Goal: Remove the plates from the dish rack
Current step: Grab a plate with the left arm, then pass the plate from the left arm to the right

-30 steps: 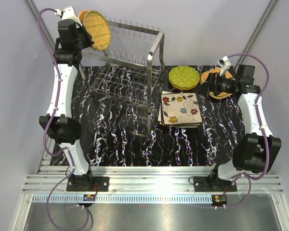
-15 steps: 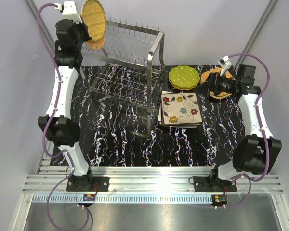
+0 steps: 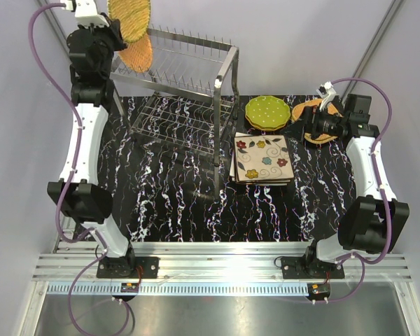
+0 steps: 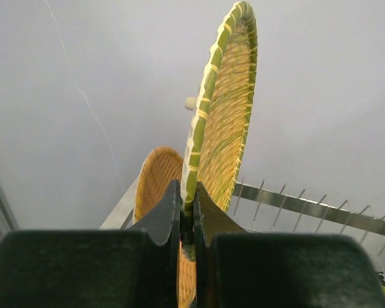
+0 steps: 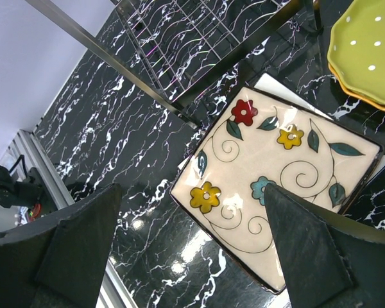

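Observation:
My left gripper (image 3: pixel 106 26) is shut on the rim of a yellow-green woven wicker plate (image 3: pixel 129 15) and holds it upright, above the left end of the steel dish rack (image 3: pixel 196 73). In the left wrist view the jaws (image 4: pixel 187 192) pinch that plate's rim (image 4: pixel 228 109). A second orange wicker plate (image 3: pixel 141 52) stands in the rack's top prongs and also shows in the left wrist view (image 4: pixel 155 183). My right gripper (image 3: pixel 315 126) is open and empty, over the table right of the square flowered plates (image 3: pixel 262 159).
A stack of green dotted plates (image 3: pixel 267 112) lies right of the rack, and another wicker plate (image 3: pixel 309 107) lies beside it, partly under my right arm. The right wrist view shows the flowered plate (image 5: pixel 282 160), a green plate (image 5: pixel 369 51) and the rack's lower shelf (image 5: pixel 179 51).
My left gripper has lifted the wicker plate up out of the rack's top prongs and a little to the left. The right arm has not moved.

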`<action>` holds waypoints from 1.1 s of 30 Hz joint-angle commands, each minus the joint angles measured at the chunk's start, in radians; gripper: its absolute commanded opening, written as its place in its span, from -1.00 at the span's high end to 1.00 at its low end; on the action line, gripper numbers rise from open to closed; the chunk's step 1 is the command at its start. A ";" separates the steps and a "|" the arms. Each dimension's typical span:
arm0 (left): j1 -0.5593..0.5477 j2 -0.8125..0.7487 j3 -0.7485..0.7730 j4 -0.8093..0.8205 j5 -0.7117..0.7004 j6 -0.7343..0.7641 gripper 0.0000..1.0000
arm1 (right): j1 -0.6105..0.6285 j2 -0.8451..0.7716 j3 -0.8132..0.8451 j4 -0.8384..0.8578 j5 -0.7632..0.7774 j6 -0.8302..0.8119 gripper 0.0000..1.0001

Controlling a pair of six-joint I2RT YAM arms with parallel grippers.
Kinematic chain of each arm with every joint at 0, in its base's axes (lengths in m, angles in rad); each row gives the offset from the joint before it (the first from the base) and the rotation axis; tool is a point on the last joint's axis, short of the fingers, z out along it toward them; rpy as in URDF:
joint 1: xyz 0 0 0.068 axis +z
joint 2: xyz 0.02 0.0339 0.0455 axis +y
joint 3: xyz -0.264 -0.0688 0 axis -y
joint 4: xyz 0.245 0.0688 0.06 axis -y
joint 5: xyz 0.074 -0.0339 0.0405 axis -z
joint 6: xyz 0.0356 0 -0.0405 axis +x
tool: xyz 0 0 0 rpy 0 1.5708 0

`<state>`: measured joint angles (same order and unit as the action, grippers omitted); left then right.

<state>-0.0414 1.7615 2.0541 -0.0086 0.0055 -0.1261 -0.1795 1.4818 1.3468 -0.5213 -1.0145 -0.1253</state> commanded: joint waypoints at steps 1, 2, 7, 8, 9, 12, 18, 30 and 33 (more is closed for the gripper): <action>-0.002 -0.121 -0.047 0.182 0.050 -0.090 1.00 | 0.000 -0.032 0.046 -0.022 -0.035 -0.063 -1.00; -0.002 -0.157 -0.066 0.190 0.056 -0.149 1.00 | 0.002 -0.032 0.057 -0.023 -0.044 -0.082 -0.99; -0.002 -0.255 -0.204 0.231 0.149 -0.325 1.00 | 0.018 -0.049 0.072 -0.048 -0.076 -0.152 -0.99; -0.002 -0.270 -0.227 0.239 0.168 -0.384 1.00 | 0.021 -0.054 0.069 -0.046 -0.096 -0.174 -0.99; -0.003 -0.307 -0.251 0.245 0.206 -0.417 1.00 | 0.026 -0.066 0.066 -0.045 -0.114 -0.184 -0.99; -0.005 -0.374 -0.369 0.298 0.296 -0.545 1.00 | 0.041 -0.089 0.063 -0.054 -0.170 -0.229 -0.99; -0.075 -0.497 -0.615 0.407 0.436 -0.681 1.00 | 0.158 -0.144 0.084 -0.078 -0.226 -0.214 -0.99; -0.233 -0.732 -0.949 0.473 0.505 -0.673 1.00 | 0.357 -0.308 -0.069 0.342 -0.055 0.285 -0.96; -0.255 -0.772 -1.012 0.476 0.502 -0.672 1.00 | 0.371 -0.337 -0.112 0.424 0.022 0.372 -0.94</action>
<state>-0.2840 1.0454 1.0641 0.3439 0.4911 -0.7845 0.1722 1.1751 1.2675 -0.2558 -1.0966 0.0834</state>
